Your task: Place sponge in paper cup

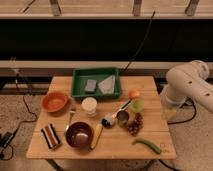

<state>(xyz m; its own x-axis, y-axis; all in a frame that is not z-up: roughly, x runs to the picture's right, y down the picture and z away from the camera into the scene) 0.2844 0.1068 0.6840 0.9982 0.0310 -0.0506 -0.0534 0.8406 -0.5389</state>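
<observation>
The arm (190,82) hangs by the table's (150,131) right edge, its gripper in sight, jaws spread wide. The sponge (90,85) lies untouched in the tray (95,71), near the cup (89,106)

A robot test lab, I'd say: my white jointed arm (192,82) beside a pale wooden table (147,86) on speckled floor (15,117), black cables (142,40) trailing, a dark railed wall (75,42) behind; my tool is in view.

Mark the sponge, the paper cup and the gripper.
sponge (90,85): camera view, its top face, in the green tray (78,86).
paper cup (89,105): camera view, middle of its open top.
gripper: camera view, at the end of the arm (192,85), far right.
</observation>
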